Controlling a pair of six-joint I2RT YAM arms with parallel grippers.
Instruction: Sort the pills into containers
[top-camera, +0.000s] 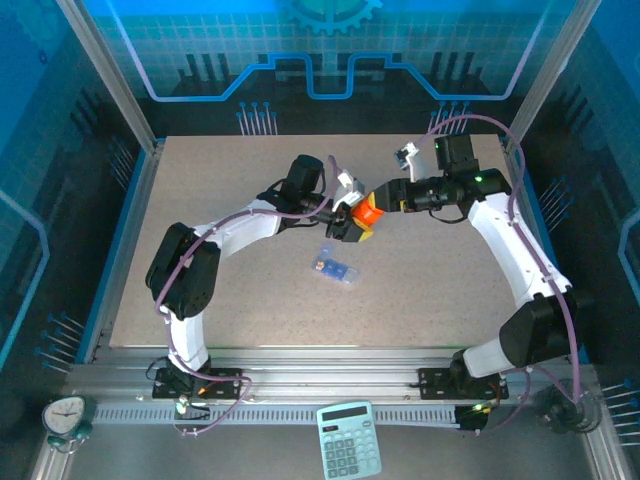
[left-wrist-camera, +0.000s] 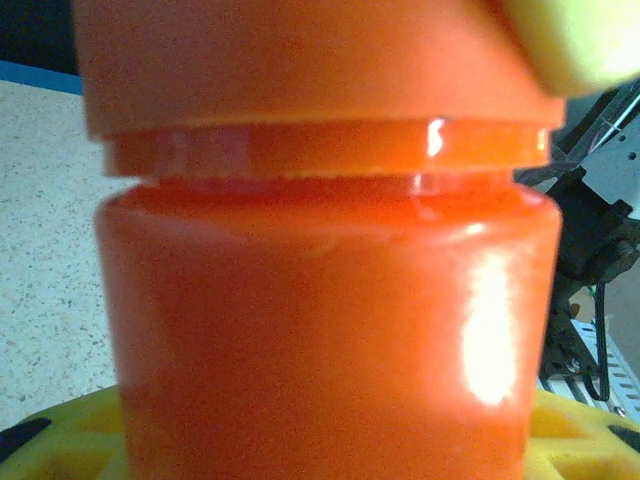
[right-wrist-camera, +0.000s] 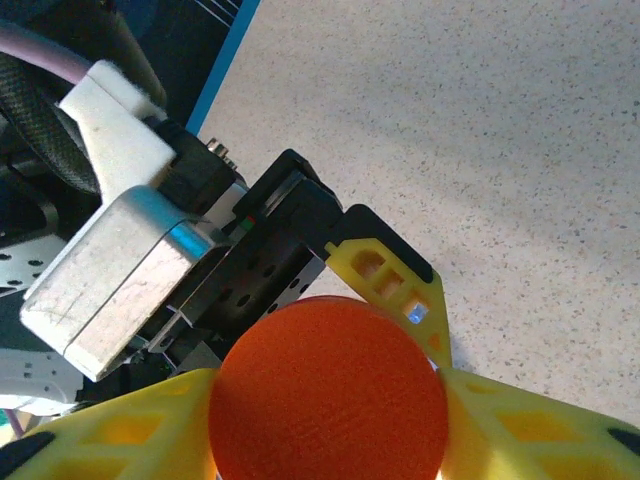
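An orange bottle (top-camera: 366, 213) hangs above the table's middle, between both arms. My left gripper (top-camera: 352, 226) is shut on its body (left-wrist-camera: 320, 340), with yellow fingers (left-wrist-camera: 60, 440) at either side. From the right, my right gripper (top-camera: 380, 203) is closing on the round orange cap (right-wrist-camera: 328, 395); its yellow fingers (right-wrist-camera: 540, 430) are at both sides of the cap. One left-gripper finger (right-wrist-camera: 392, 282) shows behind the cap. The translucent blue pill box (top-camera: 335, 266) with its containers lies flat on the table just below the bottle. I cannot make out any pills.
The speckled table (top-camera: 240, 300) is bounded by a blue rim and metal frame posts. A teal calculator (top-camera: 349, 440) and a small clock (top-camera: 65, 415) lie on the near rail, outside the work surface.
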